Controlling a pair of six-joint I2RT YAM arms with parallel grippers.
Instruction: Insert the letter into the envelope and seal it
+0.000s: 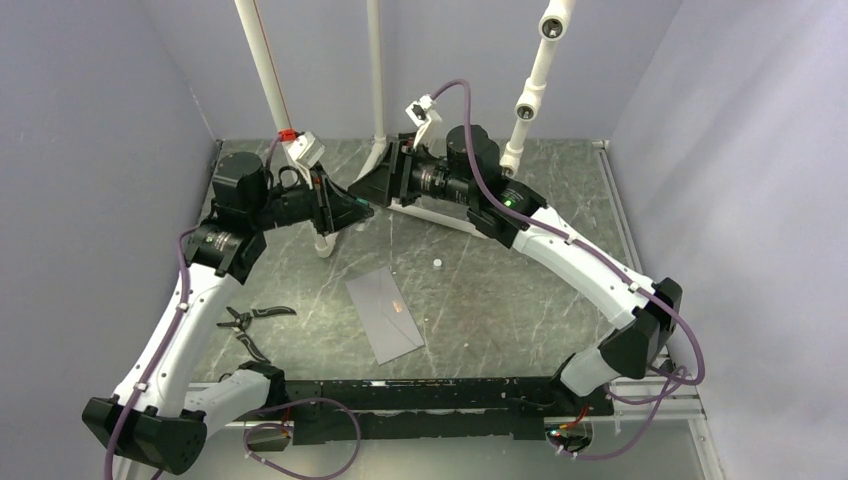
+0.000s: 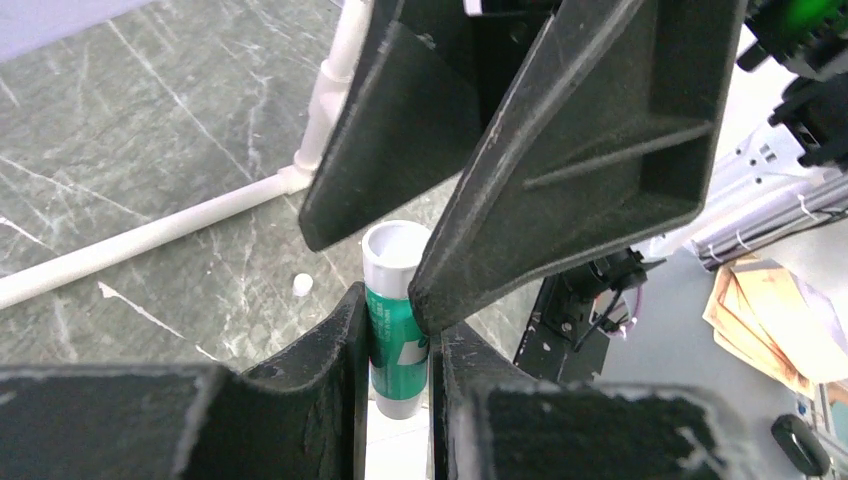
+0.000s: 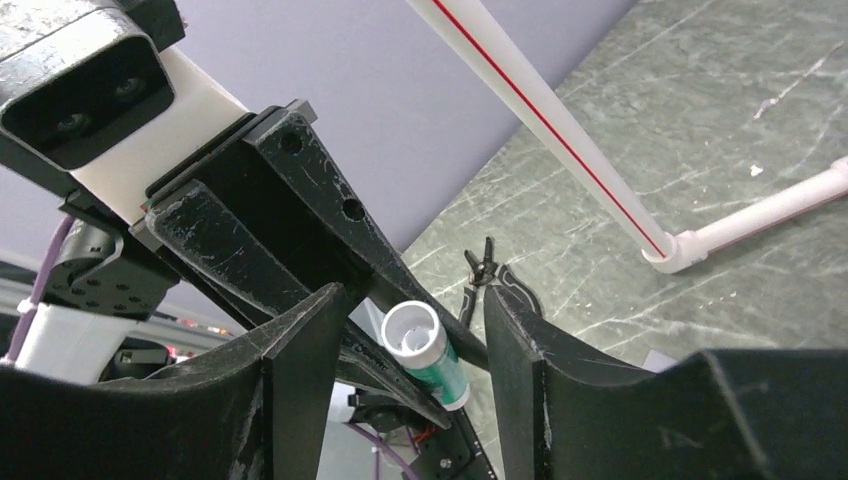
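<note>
Left tool (image 2: 396, 335) grips a glue stick (image 2: 392, 255). Right tool (image 3: 410, 310) stands open around its open end, not touching. Envelope (image 1: 385, 318) lies flat on the bench (image 1: 500, 290), at 6 o'clock from both tools.

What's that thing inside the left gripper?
A green-and-white glue stick, pinched in the left gripper. Its open white top pokes out, with no cap on. The gripper's fingers cover its sides, so most of the label is hidden.

We saw a pale grey envelope (image 1: 385, 325) on a dark grey-green table (image 1: 500, 300) veined white. Beyond the envelope were a green-and-white glue stick (image 2: 395, 335) and a white pipe (image 1: 262, 65) striped red.
</note>
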